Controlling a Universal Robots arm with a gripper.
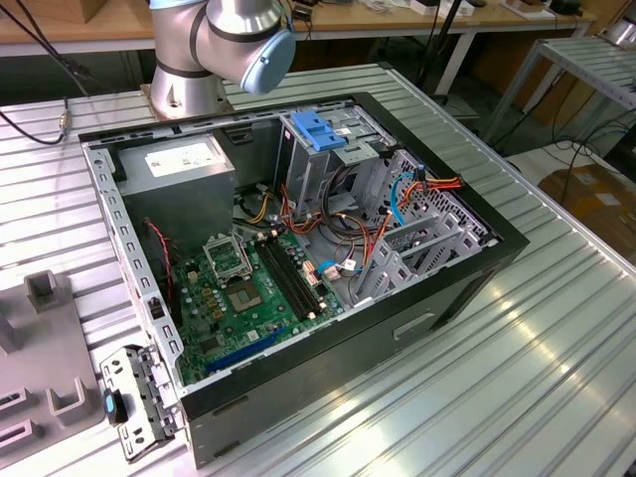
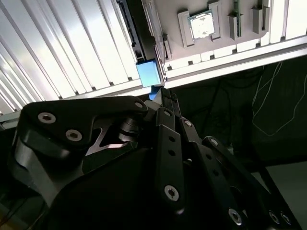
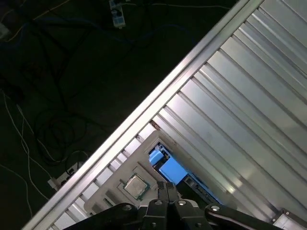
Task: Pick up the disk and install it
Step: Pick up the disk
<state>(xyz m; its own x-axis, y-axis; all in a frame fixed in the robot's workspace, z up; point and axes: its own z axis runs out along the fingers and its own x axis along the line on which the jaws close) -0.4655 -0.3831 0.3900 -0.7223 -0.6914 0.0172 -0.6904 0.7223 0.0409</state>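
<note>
Ribbed metal tabletop carries the blue-railed dark disk, black fingers together just beside it.

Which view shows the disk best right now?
The first wrist view: the disk is out of sight in the exterior view. Both wrist views catch its blue end edge-on, just beyond the gripper.

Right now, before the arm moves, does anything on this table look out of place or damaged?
Nothing looks damaged or spilled. The flat dark disk with bright blue side rails lies outside the open black computer case, near the ribbed metal table's edge, in a grey parts tray. Loose orange cables sprawl inside the case.
</note>
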